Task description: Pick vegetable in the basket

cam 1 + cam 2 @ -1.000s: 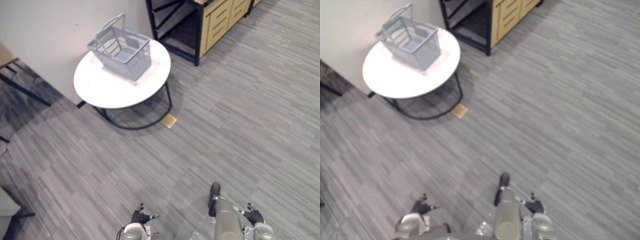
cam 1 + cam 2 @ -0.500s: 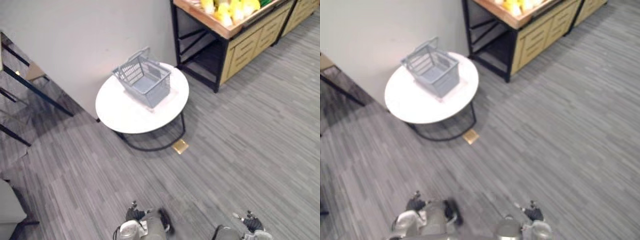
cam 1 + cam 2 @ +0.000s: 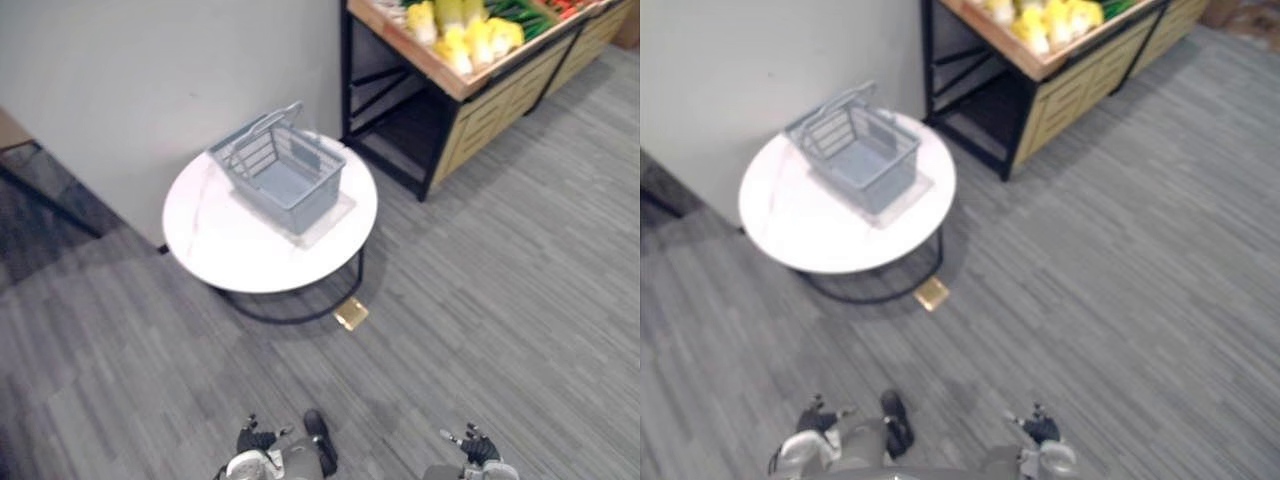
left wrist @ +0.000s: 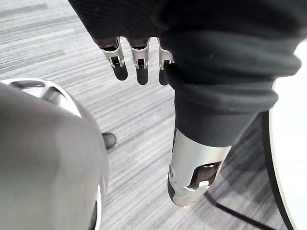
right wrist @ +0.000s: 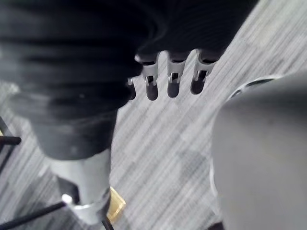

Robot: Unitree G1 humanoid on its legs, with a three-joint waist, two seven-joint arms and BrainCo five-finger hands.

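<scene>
A grey wire basket [image 3: 280, 178] with its handle up stands empty on a round white table [image 3: 215, 255] by the wall. Yellow-white leafy vegetables [image 3: 462, 30] and green ones [image 3: 520, 10] lie on a wooden stand [image 3: 480, 105] at the far right. My left hand [image 3: 254, 440] and right hand [image 3: 474, 446] hang low at the near edge, far from basket and vegetables. In the wrist views the left hand's fingers [image 4: 137, 57] and the right hand's fingers [image 5: 173, 76] hang relaxed over the floor, holding nothing.
A small brass floor plate [image 3: 351, 314] lies beside the table's black ring base [image 3: 290, 315]. The stand's dark open frame [image 3: 385, 95] stands close to the table's right side. Grey plank flooring stretches between me and the table.
The whole picture has shifted, so the camera has moved: table and basket sit more to the centre and more of the vegetable stand shows. Both hands still hang low.
</scene>
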